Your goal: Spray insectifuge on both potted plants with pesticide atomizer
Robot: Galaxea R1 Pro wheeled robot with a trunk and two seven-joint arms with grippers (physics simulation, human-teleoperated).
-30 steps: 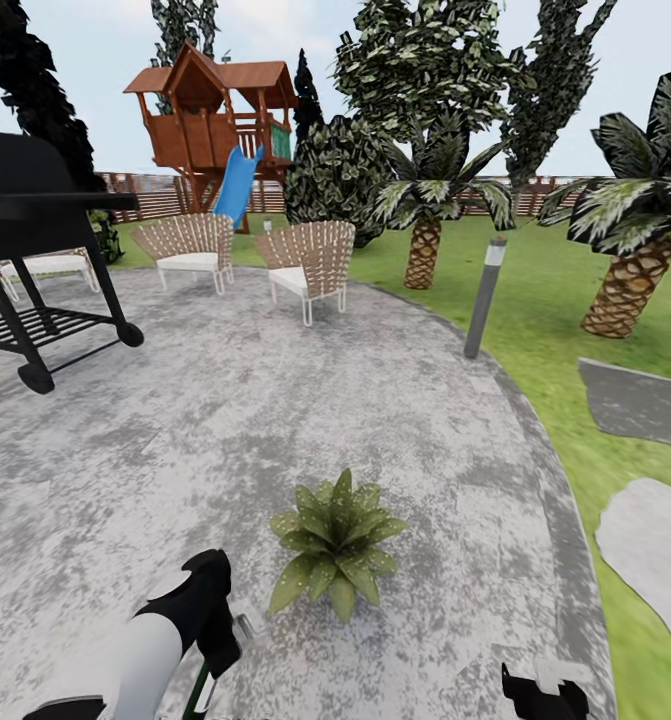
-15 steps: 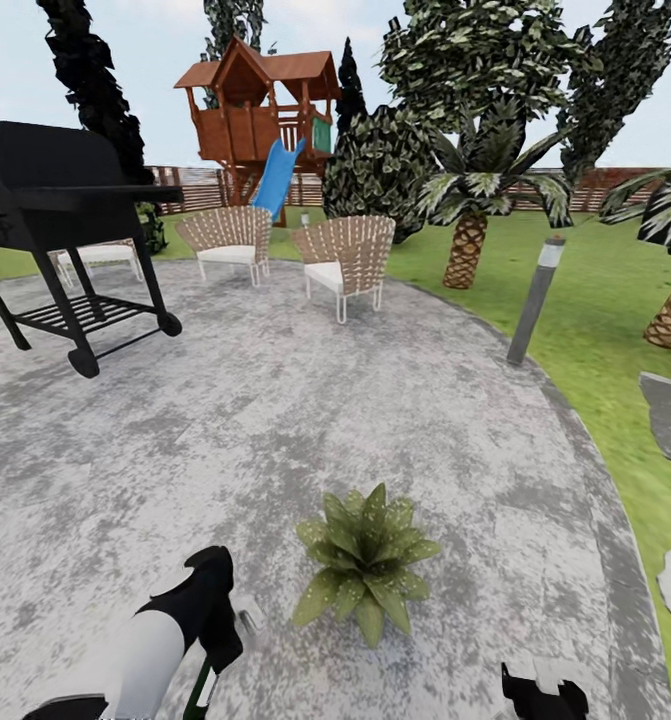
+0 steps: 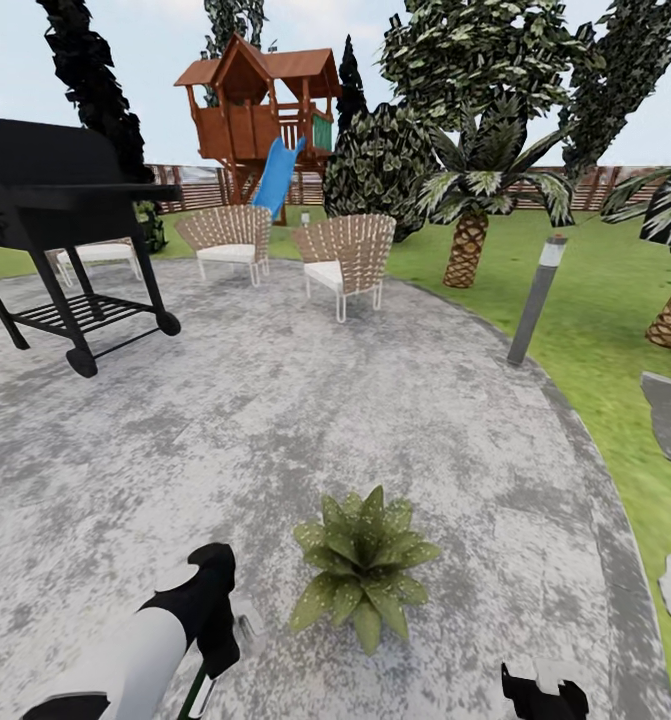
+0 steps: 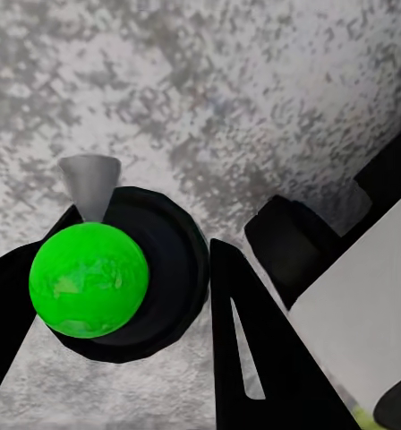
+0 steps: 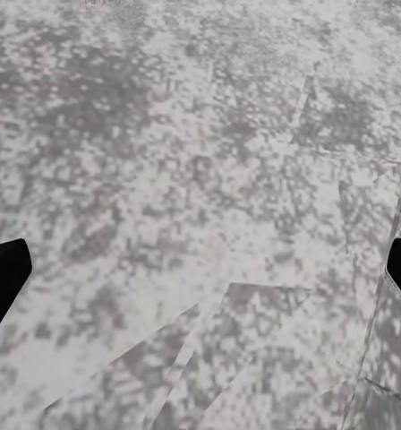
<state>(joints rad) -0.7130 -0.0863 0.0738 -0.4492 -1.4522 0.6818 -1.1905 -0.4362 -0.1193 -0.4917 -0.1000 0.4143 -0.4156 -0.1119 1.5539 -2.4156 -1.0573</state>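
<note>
Grey stone patio (image 3: 275, 430) lies under both arms. The left gripper (image 4: 151, 296) is clamped on the atomizer (image 4: 89, 279), whose green top sits between the jaws. The right gripper (image 5: 200, 269) is spread apart over bare stone. A potted plant (image 3: 363, 565) stands just ahead. Next I judge: aim the nozzle, then spray. Since half a second ago the view has hardly shifted; before that it turned left.

Bright, flat, shadowless render; wrist views pixelated.
</note>
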